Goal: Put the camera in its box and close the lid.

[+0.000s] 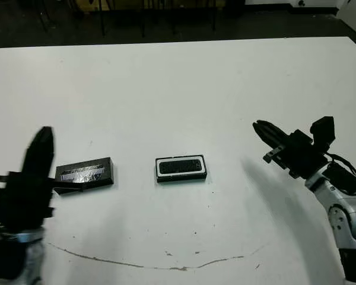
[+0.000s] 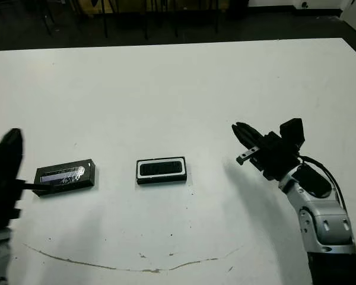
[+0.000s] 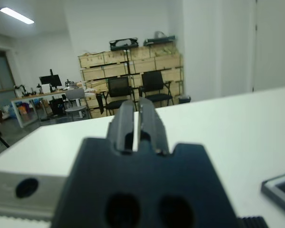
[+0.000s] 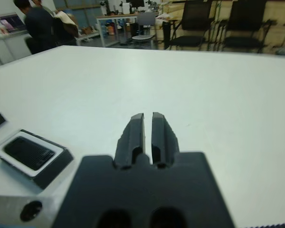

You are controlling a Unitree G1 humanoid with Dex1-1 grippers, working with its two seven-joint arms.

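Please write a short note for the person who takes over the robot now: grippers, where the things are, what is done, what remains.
Left gripper: shut, empty, raised near the lid.
Right gripper: shut, empty, above the table, to the right of the box.
Camera already lies in the box at table centre.
The lid lies flat to the box's left, label up, apart from it.
Left to do: pick up the lid and close the box.

Matt white table [image 1: 178,83] — glossy silvery strip on lid [image 1: 84,173], finely textured matt camera [image 1: 181,167].
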